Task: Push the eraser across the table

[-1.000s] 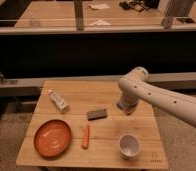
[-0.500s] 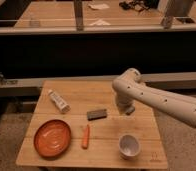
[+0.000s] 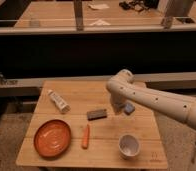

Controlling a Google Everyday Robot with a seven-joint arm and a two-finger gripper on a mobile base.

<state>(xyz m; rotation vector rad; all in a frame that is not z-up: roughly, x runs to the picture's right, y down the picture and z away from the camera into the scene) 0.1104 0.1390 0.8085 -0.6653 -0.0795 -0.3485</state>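
Now the closed claw [image 3: 113, 105] has come nearer the eraser [image 3: 97, 114].

Single camera view, set high before the table [image 3: 101, 137], looking obliquely down and across it toward the wooden bench [image 3: 56, 12] behind. Middle distance: the whole tabletop fits, its near edge at the lower border. The arm [image 3: 156, 100] enters from the right (its gripper [image 3: 114, 106], fingers closed, sits low just right of the eraser [image 3: 97, 114]).
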